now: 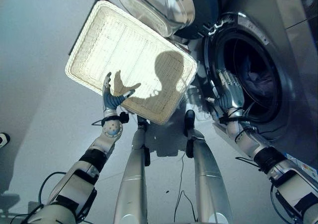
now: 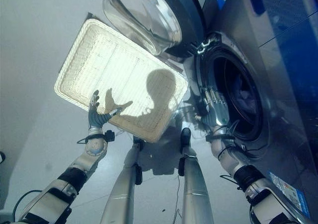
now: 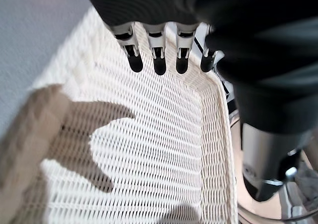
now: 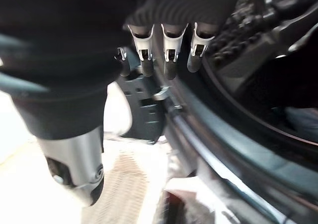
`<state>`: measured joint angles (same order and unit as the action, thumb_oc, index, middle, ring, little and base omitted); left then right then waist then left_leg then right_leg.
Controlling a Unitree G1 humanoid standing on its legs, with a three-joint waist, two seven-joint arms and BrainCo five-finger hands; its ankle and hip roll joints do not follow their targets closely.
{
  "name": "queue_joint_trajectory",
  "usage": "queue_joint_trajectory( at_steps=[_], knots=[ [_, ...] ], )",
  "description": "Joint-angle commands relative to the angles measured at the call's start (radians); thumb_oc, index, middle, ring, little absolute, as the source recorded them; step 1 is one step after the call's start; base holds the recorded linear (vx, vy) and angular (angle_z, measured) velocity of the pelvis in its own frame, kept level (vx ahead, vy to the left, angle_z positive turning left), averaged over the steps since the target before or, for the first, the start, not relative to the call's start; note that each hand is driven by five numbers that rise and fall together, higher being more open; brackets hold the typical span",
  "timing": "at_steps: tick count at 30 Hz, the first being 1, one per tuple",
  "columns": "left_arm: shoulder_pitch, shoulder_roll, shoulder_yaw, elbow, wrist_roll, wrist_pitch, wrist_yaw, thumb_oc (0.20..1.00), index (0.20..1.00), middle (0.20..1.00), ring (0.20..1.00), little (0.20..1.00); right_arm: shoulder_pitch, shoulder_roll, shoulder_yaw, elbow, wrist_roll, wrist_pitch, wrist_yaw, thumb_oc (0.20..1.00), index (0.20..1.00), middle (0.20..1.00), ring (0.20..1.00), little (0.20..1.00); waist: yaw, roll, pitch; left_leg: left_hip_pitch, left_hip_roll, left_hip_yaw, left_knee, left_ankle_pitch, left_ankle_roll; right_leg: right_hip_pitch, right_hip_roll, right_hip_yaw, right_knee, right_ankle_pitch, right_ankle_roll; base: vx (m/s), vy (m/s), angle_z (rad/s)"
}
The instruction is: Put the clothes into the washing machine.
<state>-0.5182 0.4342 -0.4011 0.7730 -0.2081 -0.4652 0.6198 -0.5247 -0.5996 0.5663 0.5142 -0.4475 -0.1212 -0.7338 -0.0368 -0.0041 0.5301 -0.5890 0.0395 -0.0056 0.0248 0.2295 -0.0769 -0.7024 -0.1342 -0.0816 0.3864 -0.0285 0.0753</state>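
The basket (image 1: 119, 50) lies bare on a raised support, clothes (image 1: 258, 80) already inside the washing machine (image 1: 278, 45). The left hand (image 1: 112, 99) hovers over the basket's near edge and the right hand (image 1: 229, 92) sits at the drum's rim, both with fingers relaxed, holding nothing.

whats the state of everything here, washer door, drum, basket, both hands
washing machine door: swung fully open
drum: dark clothes lying inside
white wicker basket: on a raised support, nothing in it
left robot hand: open, fingers spread over the basket's near edge, holding nothing
right robot hand: open, fingers straight at the rim of the drum opening, holding nothing
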Motion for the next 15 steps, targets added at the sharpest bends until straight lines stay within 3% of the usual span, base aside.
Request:
queue_joint_trajectory(
  at_steps=[1,5,8,12,15],
  knots=[
    [0.032,-0.017,0.045,0.024,0.049,-0.033,-0.033,1.0,1.0,1.0,1.0,1.0,0.048,-0.038,0.013,-0.055,-0.035,-0.111,0.056,1.0,1.0,1.0,1.0,1.0,0.016,0.002,-0.01,0.08,-0.044,0.007,0.095,-0.177,0.002,0.12,0.017,-0.039,-0.173,0.098,0.085,0.02,-0.047,0.06],
    [0.112,-0.026,0.037,0.063,0.075,-0.026,-0.079,1.0,1.0,1.0,1.0,1.0,0.126,-0.031,0.018,-0.021,0.032,-0.208,0.139,1.0,1.0,1.0,1.0,1.0,0.037,0.0,-0.01,0.23,-0.036,0.001,0.042,-0.176,-0.007,0.281,0.0,-0.049,-0.219,0.088,0.095,0.01,-0.048,0.03],
    [0.16,-0.024,0.035,0.093,0.1,-0.026,-0.113,1.0,1.0,1.0,1.0,1.0,0.184,-0.009,-0.006,0.004,0.149,-0.238,0.209,1.0,1.0,1.0,1.0,1.0,0.044,-0.002,-0.016,0.312,-0.03,0.0,0.009,-0.175,-0.014,0.371,-0.006,-0.052,-0.247,0.081,0.096,0.03,-0.048,0.02],
    [0.261,-0.021,0.049,0.106,0.112,-0.009,-0.194,1.0,1.0,1.0,1.0,1.0,0.334,0.065,-0.09,0.055,0.42,-0.213,0.393,1.0,1.0,1.0,1.0,1.0,0.046,-0.002,-0.095,0.403,-0.021,-0.004,-0.044,-0.172,-0.027,0.482,-0.01,-0.061,-0.309,0.078,0.096,0.09,-0.025,0.12],
    [0.376,-0.043,0.081,0.173,0.104,0.0,-0.304,1.0,1.0,1.0,1.0,1.0,0.437,0.165,-0.194,0.265,0.596,-0.153,0.582,1.0,1.0,1.0,1.0,1.0,0.046,-0.005,-0.186,0.489,-0.009,0.002,-0.08,-0.165,-0.033,0.583,-0.014,-0.074,-0.35,0.079,0.096,0.19,-0.029,0.03]
  ],
)
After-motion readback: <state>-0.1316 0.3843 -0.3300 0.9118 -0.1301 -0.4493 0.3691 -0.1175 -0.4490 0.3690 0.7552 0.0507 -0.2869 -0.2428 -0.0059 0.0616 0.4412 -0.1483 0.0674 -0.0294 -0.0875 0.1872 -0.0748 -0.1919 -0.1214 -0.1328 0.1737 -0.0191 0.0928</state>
